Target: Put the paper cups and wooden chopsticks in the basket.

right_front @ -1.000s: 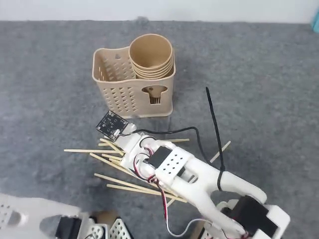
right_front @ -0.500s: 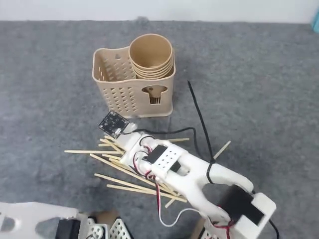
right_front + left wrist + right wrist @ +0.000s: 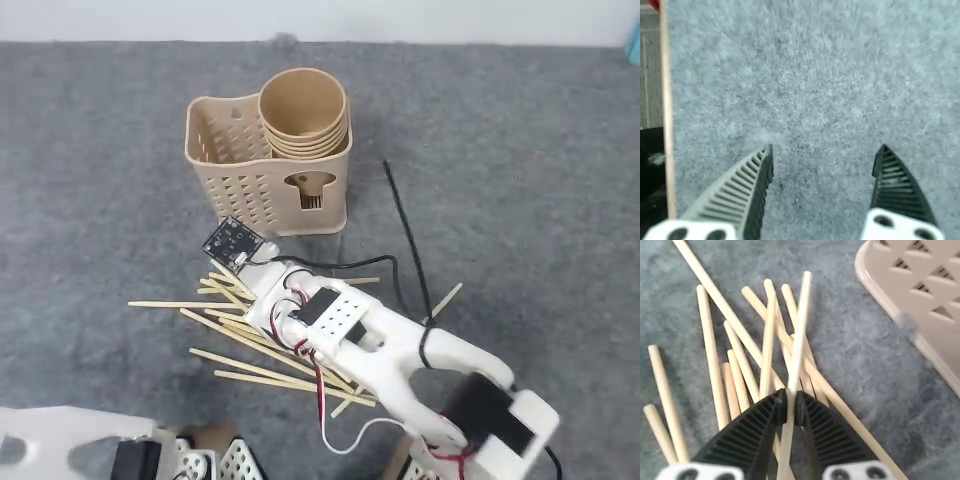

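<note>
the right fingers (image 3: 760,427) are pinched almost closed on one chopstick (image 3: 799,335) that crosses the top of the loose pile of chopsticks (image 3: 235,325) on the tabletop (image 3: 520,150), near the basket (image 3: 250,195), where the paper cups (image 3: 303,100) already sit stacked. lift slowly: an off-centre grip could let the stick swing or drag its neighbours. clear the rim, then tip it into the free compartment. the left fingers (image 3: 752,185) are spread wide over bare tabletop.
</note>
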Robot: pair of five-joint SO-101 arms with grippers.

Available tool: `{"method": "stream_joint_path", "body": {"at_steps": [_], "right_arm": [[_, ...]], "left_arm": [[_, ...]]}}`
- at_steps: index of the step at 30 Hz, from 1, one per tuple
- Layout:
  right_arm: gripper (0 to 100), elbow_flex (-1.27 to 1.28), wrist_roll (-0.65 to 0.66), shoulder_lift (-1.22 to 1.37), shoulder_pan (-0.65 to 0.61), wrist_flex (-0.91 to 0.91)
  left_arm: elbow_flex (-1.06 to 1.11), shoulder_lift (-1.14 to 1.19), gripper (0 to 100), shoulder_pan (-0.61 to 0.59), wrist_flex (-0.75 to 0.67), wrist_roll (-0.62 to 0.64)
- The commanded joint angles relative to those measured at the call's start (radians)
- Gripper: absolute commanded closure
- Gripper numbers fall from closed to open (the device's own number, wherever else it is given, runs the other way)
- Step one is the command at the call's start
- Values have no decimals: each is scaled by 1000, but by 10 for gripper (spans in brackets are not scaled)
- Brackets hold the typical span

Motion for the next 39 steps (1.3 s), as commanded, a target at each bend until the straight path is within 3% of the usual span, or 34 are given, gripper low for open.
{"method": "stream_joint_path", "body": {"at_steps": [1, 10, 18, 29, 35, 39], "right_arm": [[993, -54, -9, -166, 10, 70], [991, -57, -5, -561, 13, 137], [991, -190, -12, -776, 33, -25], [991, -222, -12, -725, 68, -455], [991, -261, -12, -518, 151, -803], [991, -402, -12, -323, 186, -868]], "left_arm": [[-68, 21, 690, -5, -37, 5], [-254, 181, 690, -23, -26, 5], [-309, 250, 690, -17, -26, 5], [-305, 253, 690, -17, -28, 5], [-308, 253, 690, -25, -29, 5], [-306, 253, 690, -26, -34, 5]]}}
